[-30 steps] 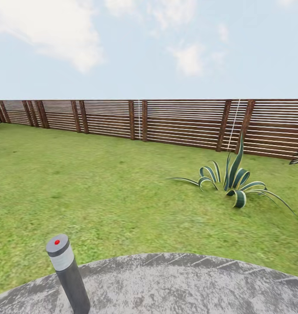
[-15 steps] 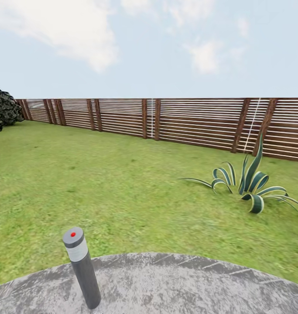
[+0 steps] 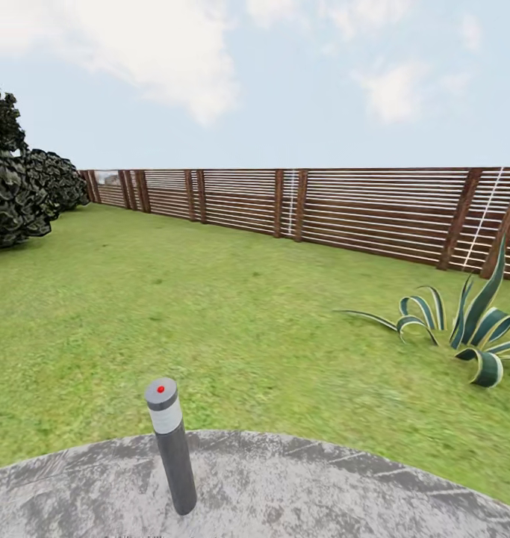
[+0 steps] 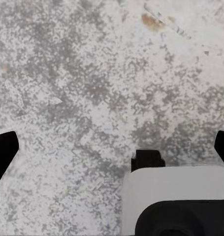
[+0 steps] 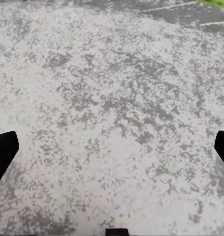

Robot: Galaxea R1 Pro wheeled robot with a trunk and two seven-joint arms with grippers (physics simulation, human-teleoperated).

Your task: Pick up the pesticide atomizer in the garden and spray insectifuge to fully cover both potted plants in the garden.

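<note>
The pesticide atomizer and the two potted plants are out of view. The garden lawn (image 3: 210, 299) stretches to a brown slatted fence (image 3: 344, 205). Below me lies the round grey stone patio (image 3: 299, 486). In the left wrist view my left gripper (image 4: 112, 152) is open over the speckled patio stone (image 4: 92, 88), its dark fingertips (image 4: 3, 152) at the frame's two sides. My right gripper (image 5: 112, 152) is open too, over bare stone (image 5: 116, 98), with nothing between its fingertips (image 5: 3, 150).
A grey bollard lamp (image 3: 172, 448) with a red dot stands at the patio's far edge. A striped agave (image 3: 471, 325) grows on the right of the lawn. Dark bushes (image 3: 16, 187) line the left. A white and black robot part (image 4: 176, 196) shows in the left wrist view.
The whole head picture has shifted right, so the camera has turned left. Dark bushes have come into view at the left; the agave now sits near the right edge.
</note>
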